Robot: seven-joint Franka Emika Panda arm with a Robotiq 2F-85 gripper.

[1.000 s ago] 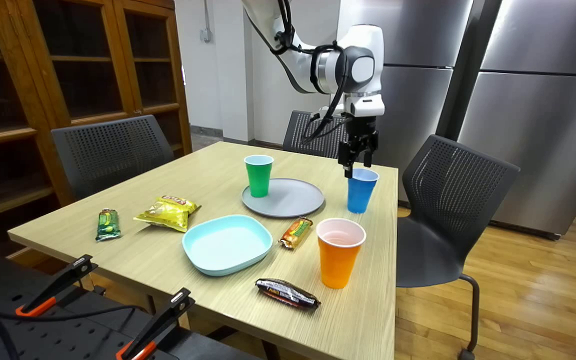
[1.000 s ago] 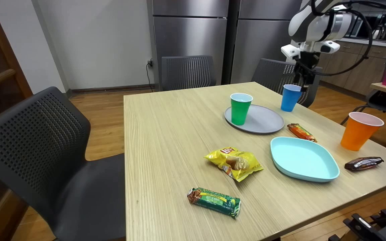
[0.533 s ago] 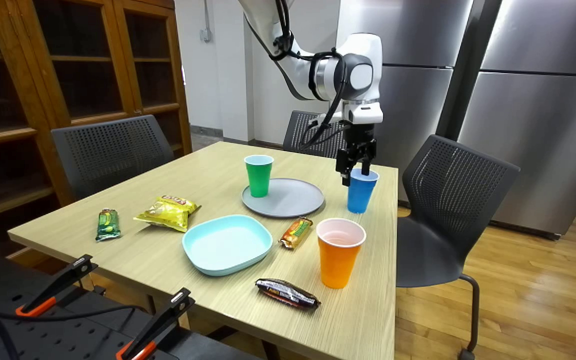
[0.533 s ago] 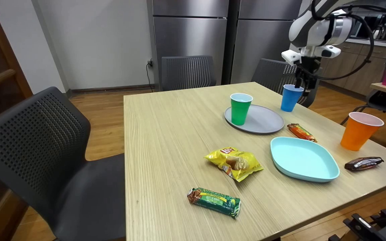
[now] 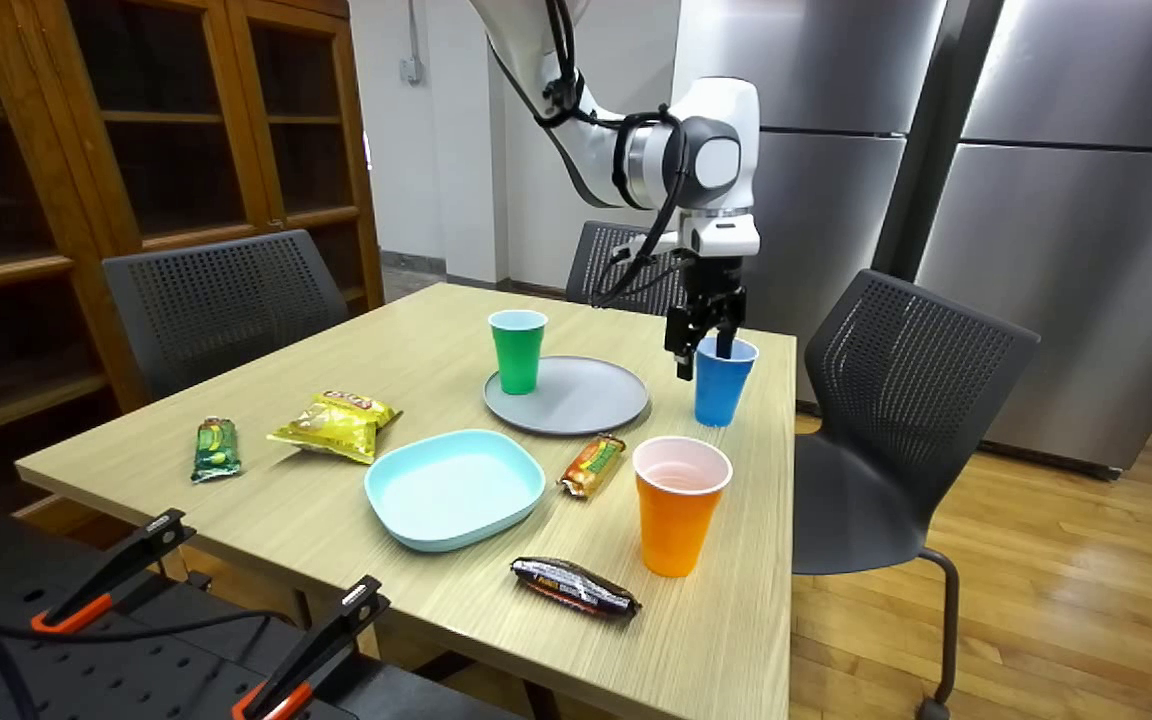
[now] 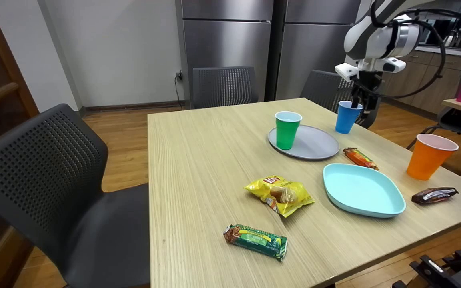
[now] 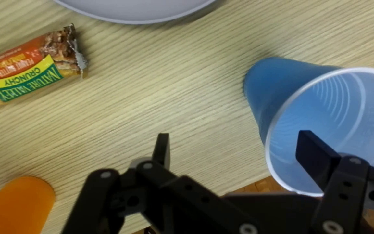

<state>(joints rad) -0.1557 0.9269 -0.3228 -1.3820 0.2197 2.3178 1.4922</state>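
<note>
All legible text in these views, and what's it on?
"NATURE VALLEY": orange snack bar, wrist view
"CRUNCHY": same bar
"PEANUT BUTTER": same bar
"Lay", end of the logo unclear: yellow snack bag
Too small or blurred to read: other print on those two, plus green bar, dark bar, clamps, faint mark inside blue cup.

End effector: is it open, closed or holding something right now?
End effector: open, holding nothing; one finger at the mouth of the blue cup, the other outside it.
</note>
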